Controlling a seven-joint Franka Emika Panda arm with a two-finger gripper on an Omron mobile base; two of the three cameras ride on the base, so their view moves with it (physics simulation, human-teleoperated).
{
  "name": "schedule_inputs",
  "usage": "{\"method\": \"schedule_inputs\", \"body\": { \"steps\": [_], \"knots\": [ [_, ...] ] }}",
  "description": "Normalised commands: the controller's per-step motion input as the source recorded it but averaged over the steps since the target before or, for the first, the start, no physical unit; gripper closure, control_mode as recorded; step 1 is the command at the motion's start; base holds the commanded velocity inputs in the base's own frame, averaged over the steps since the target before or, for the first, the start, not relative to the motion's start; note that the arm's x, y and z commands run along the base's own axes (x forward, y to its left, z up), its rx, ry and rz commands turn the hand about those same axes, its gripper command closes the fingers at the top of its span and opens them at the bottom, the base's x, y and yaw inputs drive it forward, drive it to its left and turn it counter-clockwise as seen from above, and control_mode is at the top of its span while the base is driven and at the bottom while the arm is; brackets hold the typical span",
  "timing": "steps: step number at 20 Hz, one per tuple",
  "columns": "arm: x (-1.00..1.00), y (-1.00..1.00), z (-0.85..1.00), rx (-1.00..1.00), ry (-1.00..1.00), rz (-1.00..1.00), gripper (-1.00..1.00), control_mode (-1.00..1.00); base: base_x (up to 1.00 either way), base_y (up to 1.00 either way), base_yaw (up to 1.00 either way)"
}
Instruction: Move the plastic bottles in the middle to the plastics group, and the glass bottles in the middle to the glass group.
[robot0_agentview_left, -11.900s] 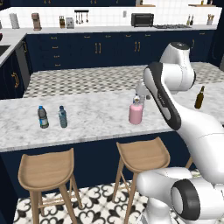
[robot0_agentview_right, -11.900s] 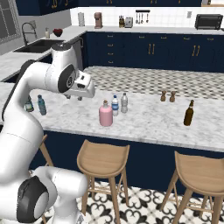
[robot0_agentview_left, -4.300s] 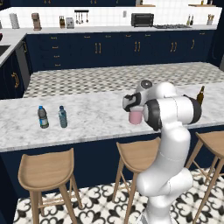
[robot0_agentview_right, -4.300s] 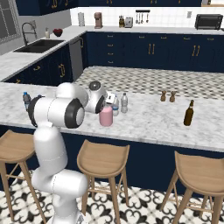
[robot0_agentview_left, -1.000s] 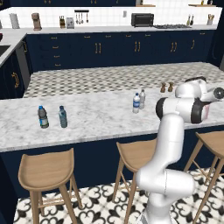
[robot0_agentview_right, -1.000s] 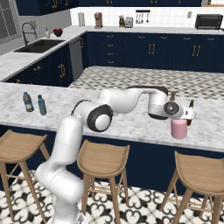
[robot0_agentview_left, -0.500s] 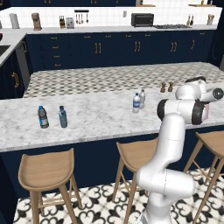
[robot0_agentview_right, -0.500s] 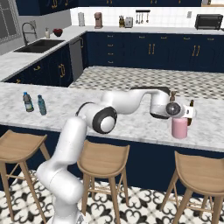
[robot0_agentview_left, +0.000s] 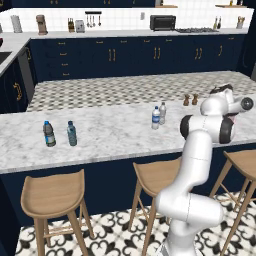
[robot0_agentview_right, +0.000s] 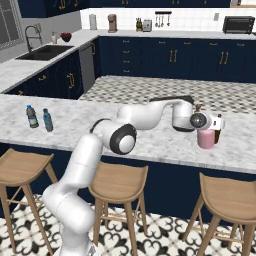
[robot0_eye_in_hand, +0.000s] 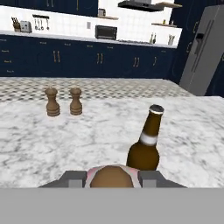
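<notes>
**No readable text anywhere**

No letters, numbers, brand names or signs can be read. The brown bottle (robot0_eye_in_hand: 146, 144) carries a plain pale band round its neck, with no print on it. The clear water bottle (robot0_agentview_left: 155, 118) has a blue label, too small to show any words. The dark grey bottle (robot0_agentview_left: 49, 134) also wears a label band, equally unreadable. The toaster oven (robot0_agentview_left: 162, 22) shows no markings.

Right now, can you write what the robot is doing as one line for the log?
step: placing glass | gripper: shut on pink bottle | pink bottle: beside brown bottle, on counter | left: two clear water bottles mid-counter
</notes>
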Motion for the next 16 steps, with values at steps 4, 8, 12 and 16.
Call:
{"method": "schedule_inputs", "body": {
  "steps": [4,8,12,16],
  "knots": [
    [0.0,0.0,-0.07,0.0,-0.18,0.0,1.0,-1.0,0.0,0.0,0.0],
    [0.06,0.0,-0.25,0.0,-0.03,0.0,1.0,-1.0,0.0,0.0,0.0],
    [0.03,0.0,-0.3,0.0,0.0,0.0,1.0,-1.0,0.0,0.0,0.0],
    [0.27,0.0,-0.03,0.0,-0.01,0.0,1.0,-1.0,0.0,0.0,0.0]
  ]
}}
